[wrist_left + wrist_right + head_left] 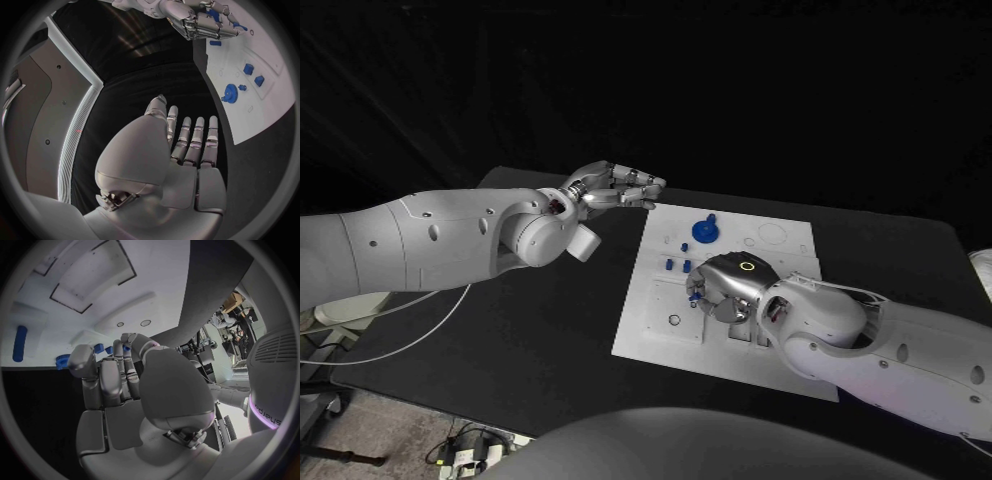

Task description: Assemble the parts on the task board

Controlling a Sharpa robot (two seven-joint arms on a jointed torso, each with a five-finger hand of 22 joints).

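The white task board (pixel 783 235) lies mid-table, its long axis running away from the robot, with a blue gear (pixel 705 231) lying flat near its far end. The right hand (pixel 730 283) hovers above the board's middle, fingers curled down over small blue parts (pixel 676 265); whether it grips one I cannot tell. The left hand (pixel 615 186) hovers just off the board's far left corner, fingers straight and holding nothing.

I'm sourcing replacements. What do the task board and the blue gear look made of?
Task board: probably matte white plastic, given its flat, dull surface with crisp recesses. Blue gear: likely moulded or printed plastic, given its uniform saturated colour and absence of metallic shine.

Head camera looks down; wrist cameras sit behind each hand; all share the task board (pixel 783 235).
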